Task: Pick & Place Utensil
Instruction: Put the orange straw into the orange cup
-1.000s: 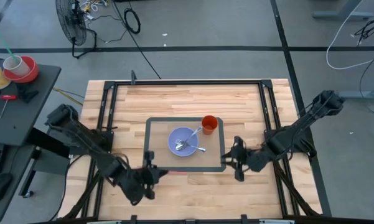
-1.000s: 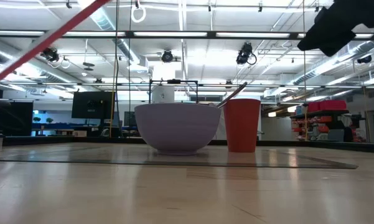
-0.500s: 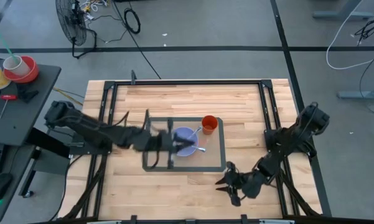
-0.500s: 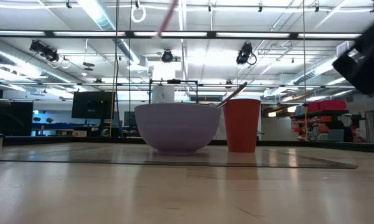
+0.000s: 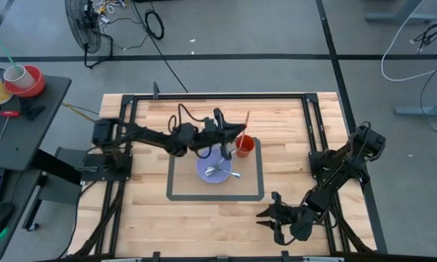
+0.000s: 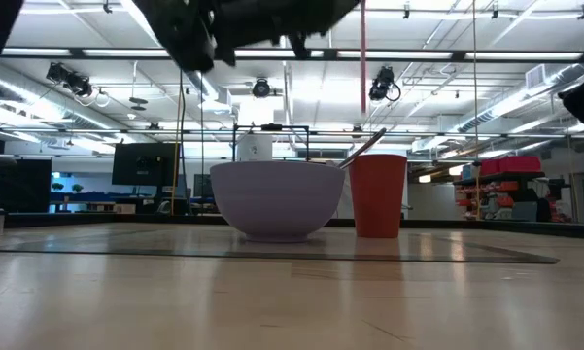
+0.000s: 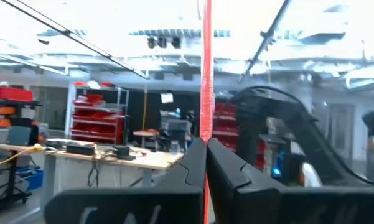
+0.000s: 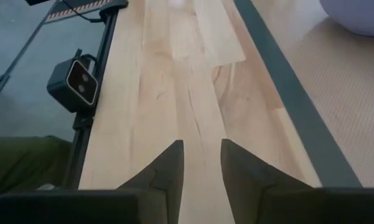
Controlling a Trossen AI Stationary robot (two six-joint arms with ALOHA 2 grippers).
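Observation:
A thin red utensil [image 5: 245, 124] stands nearly upright above the orange cup [image 5: 244, 145], with my left gripper [image 5: 229, 140] shut on it. In the low view the red utensil [image 6: 362, 49] hangs over the cup [image 6: 378, 195]. The cup stands beside a lavender bowl [image 5: 217, 166] on the grey-edged mat [image 5: 178, 195]. Metal utensils [image 5: 219, 171] lie in the bowl. My right gripper [image 5: 271, 219] is open over bare wood near the table's near edge, with nothing between its fingers [image 8: 165, 171]. My left gripper pinches the red utensil's shaft [image 7: 206, 127] between its two fingers [image 7: 190, 168]. The fingers slant upward and the shaft runs on past their tips, upright. The utensil's lower end hangs below the fingers. It is lifted clear above the cup.
The mat with bowl and cup fills the table's middle. Black frame rails [image 5: 127, 120] run along the table's left and right sides. Bare wood lies at the far and near parts of the table. A side table with a red bowl stands off to the left.
My left gripper has swung from the table's near left up over the mat to the cup, tipping upward; the red utensil it carries has gone from slanted to upright. My right gripper has drawn back from the mat's right edge toward the near edge and sunk lower.

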